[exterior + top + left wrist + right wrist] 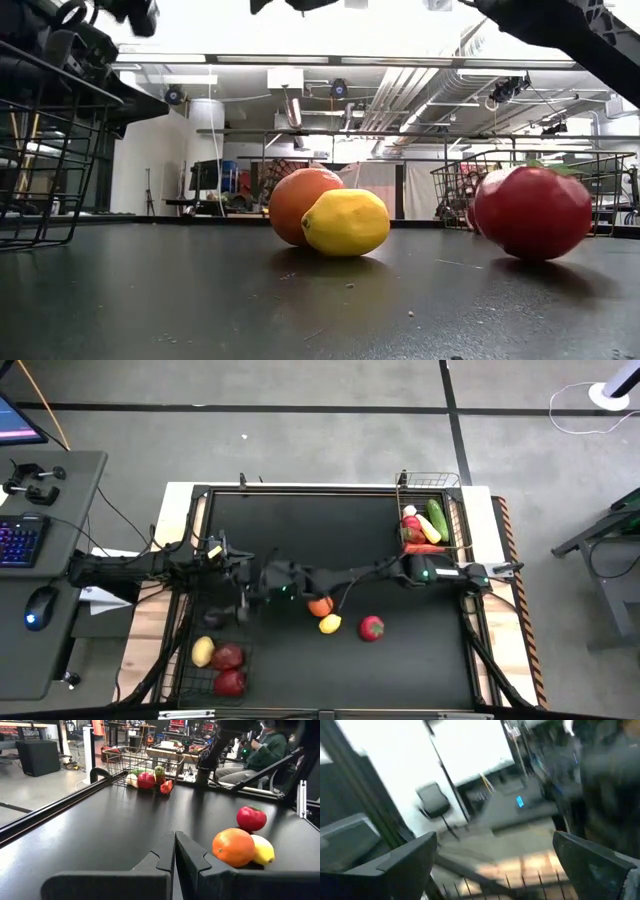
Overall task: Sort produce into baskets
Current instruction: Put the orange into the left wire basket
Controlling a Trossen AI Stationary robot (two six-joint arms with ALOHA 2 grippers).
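Observation:
An orange [320, 605], a yellow lemon [329, 624] and a red tomato [371, 627] lie on the black table, the orange and lemon touching. They also show in the low view: orange [300, 200], lemon [346, 223], tomato [533, 212]. My left gripper [175, 836] is shut and empty, over the table's left side, well left of the orange [233, 847]. My right gripper [495, 845] is open and empty; its arm reaches across to the table's left, above the dark basket [215, 665].
The dark basket at the near left holds a yellow fruit [203, 651] and two red ones [229, 668]. The lighter basket [432, 520] at the far right holds a cucumber, corn and red pieces. The two arms come close together at the table's left. A person [260, 750] sits beyond the table's right side.

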